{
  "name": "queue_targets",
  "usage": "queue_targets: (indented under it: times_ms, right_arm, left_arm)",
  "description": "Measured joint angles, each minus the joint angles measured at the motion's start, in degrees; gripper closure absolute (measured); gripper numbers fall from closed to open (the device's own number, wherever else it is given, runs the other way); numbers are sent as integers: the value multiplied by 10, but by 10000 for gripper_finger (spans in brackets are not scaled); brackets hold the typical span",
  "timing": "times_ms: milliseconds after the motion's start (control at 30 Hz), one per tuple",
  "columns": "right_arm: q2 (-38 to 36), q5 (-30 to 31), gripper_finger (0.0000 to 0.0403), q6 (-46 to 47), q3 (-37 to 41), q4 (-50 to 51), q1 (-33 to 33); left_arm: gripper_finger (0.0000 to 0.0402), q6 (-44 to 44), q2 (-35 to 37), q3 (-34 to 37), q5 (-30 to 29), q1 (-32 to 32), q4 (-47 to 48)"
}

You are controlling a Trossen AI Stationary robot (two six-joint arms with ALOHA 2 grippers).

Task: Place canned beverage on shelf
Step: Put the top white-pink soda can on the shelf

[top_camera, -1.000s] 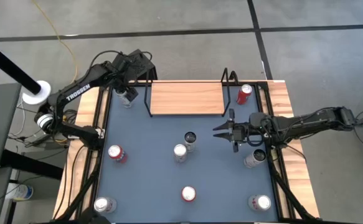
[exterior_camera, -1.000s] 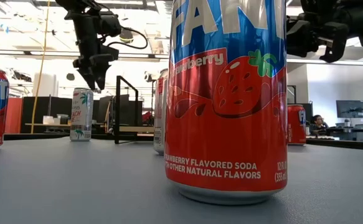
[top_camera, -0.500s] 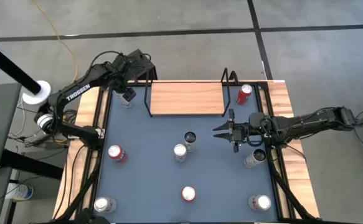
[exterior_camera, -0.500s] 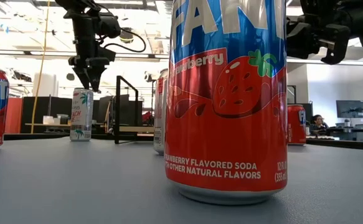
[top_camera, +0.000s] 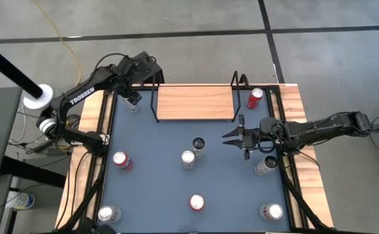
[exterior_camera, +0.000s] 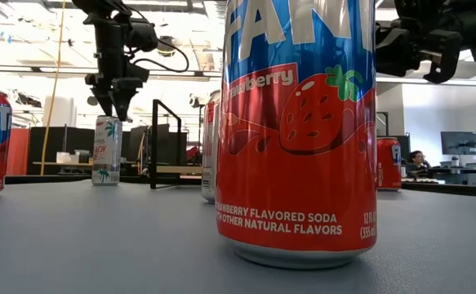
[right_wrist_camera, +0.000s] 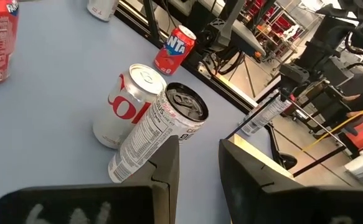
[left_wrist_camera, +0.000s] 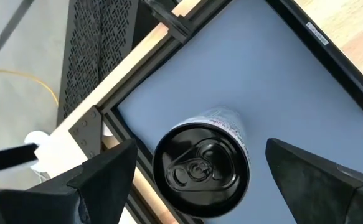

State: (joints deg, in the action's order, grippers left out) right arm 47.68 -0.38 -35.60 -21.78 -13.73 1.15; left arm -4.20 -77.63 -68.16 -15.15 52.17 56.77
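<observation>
Overhead, left gripper jaws wide apart above black-topped can, right gripper jaws apart, empty.

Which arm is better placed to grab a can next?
Left. The left gripper hangs open directly above the black-topped can beside the shelf; the right gripper is over bare table.

This is a robotics lab or test workshop, not a home. The left gripper hangs over a framed blue-grey table with a light-wood rim, set on a bare grey concrete floor crossed by dark seams. Just beyond that gripper, past the table's corner, a yellow cable trails over the floor. Far behind it, the room is wide and brightly lit (ceiling lights run in rows), with a person seated at a distant desk with a monitor.
</observation>
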Motion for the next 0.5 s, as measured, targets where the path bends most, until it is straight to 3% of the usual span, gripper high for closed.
queue_targets:
  times_ms: [500]
  right_arm:
    - [0,0,292,12,0,8,17]
  left_arm:
    - [56,-22,-31,46,37,22,-24]
